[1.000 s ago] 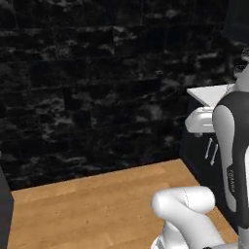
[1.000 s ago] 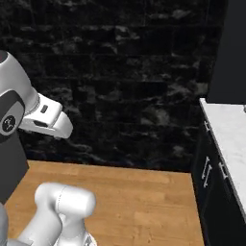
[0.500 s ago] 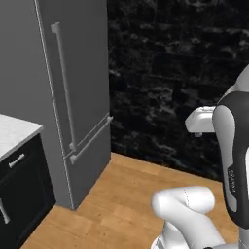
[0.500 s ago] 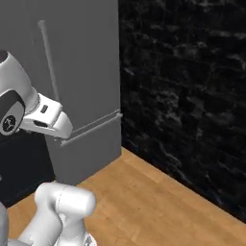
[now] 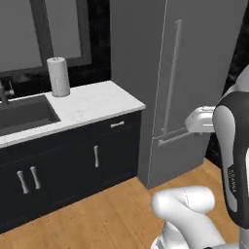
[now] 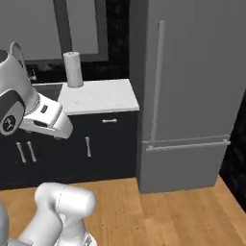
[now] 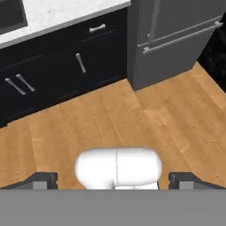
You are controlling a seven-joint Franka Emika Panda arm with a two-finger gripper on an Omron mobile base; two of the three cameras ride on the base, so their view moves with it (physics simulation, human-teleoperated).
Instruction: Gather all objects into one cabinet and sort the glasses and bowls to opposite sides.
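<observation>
Two fingertips of the tool spread wide — gripping nothing, above wooden floor, black drawers beyond.

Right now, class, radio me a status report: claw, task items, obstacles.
Claw open, holding nothing. No mugs or bowl sighted. Ahead: fridge, counter with paper towel roll.

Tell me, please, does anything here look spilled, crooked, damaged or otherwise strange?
Nothing stands out. The paper towel roll stands upright on the white counter beside the sink, the cabinet doors and the grey fridge are shut, and the wooden floor looks clean.
</observation>
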